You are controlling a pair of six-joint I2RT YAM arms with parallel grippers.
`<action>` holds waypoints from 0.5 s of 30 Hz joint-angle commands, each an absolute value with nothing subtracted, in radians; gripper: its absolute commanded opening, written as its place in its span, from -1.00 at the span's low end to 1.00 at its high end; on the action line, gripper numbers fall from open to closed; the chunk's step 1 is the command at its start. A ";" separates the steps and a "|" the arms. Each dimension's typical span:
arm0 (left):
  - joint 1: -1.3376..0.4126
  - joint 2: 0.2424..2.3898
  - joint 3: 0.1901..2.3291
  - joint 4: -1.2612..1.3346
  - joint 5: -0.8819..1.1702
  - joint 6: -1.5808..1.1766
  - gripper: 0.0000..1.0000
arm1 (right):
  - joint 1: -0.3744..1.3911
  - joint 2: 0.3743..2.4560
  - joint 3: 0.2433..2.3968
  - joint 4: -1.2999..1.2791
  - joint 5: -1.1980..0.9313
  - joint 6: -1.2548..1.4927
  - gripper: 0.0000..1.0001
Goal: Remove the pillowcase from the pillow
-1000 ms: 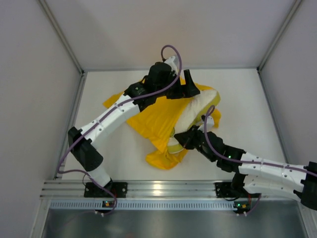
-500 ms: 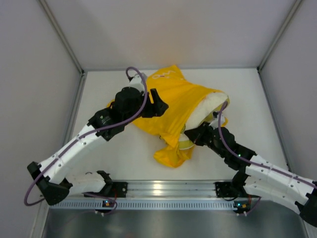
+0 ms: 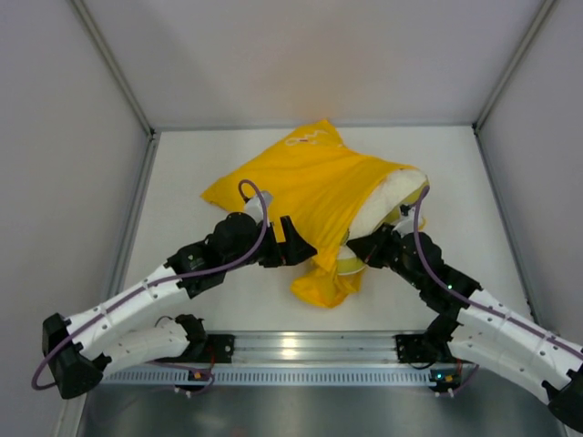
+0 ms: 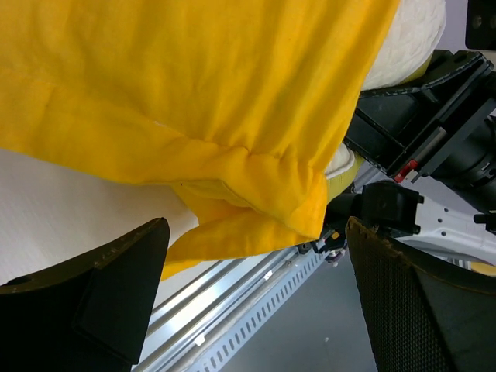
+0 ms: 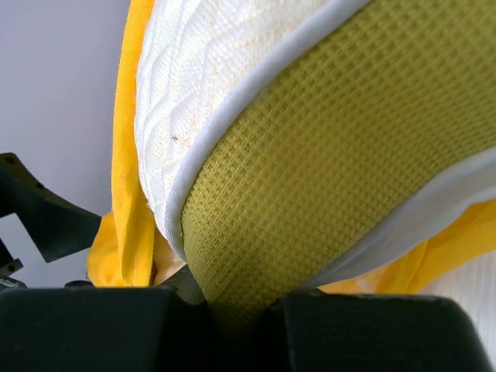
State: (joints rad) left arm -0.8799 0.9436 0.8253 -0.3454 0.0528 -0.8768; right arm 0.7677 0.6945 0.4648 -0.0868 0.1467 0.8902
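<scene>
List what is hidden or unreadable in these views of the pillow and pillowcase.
- Top view: the pillowcase covers most of the pillow; how much lies inside is hidden.
- Top view: the white marking at the pillowcase's far corner is too small to read.
- Right wrist view: the pillow fills the frame, cut off at its edges.
- Left wrist view: the top edge crops the pillowcase.

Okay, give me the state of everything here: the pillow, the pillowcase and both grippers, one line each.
Pillowcase: rumpled, covers most of the pillow, held by neither gripper.
Pillow: partly out of the pillowcase, right end bare, edge pinched.
Left gripper: open, empty, at the pillowcase's near edge.
Right gripper: shut on the pillow's edge.
</scene>
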 commanded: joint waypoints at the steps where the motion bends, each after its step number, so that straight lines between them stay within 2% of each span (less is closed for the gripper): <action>1: -0.884 0.928 0.778 -0.189 0.080 -0.956 0.98 | 0.746 0.660 0.515 -0.054 0.158 0.868 -1.00; 11: -0.879 1.034 0.677 0.066 0.094 -1.057 0.96 | 0.746 0.620 0.535 -0.097 0.112 0.876 -1.00; 13: -0.865 1.058 0.670 0.095 0.086 -1.054 0.59 | 0.747 0.589 0.531 -0.118 0.109 0.885 -1.00; 14: -0.851 1.086 0.670 0.098 0.069 -1.049 0.35 | 0.747 0.577 0.529 -0.127 0.109 0.890 -1.00; 15: -0.844 1.100 0.666 0.100 0.055 -1.046 -0.27 | 0.747 0.551 0.528 -0.133 0.101 0.893 -1.00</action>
